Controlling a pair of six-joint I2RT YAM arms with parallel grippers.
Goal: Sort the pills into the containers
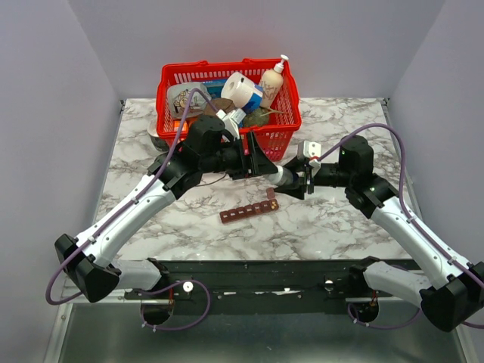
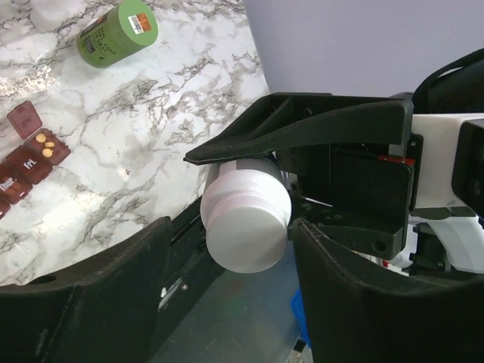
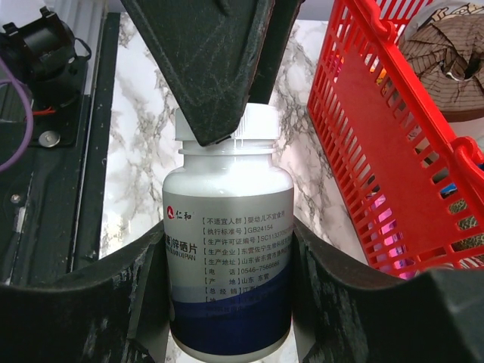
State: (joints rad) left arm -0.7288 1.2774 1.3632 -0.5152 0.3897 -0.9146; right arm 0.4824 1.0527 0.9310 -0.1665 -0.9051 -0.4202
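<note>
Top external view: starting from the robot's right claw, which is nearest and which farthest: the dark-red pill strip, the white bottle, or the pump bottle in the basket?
1. white bottle, held in the right gripper itself.
2. pill strip, on the table, nearer the arm bases.
3. pump bottle, at the back, in the red basket.

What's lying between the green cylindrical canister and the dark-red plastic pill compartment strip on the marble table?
Nothing. In the left wrist view, only bare marble table separates the green cylindrical canister from the dark-red plastic compartment strip.
</note>
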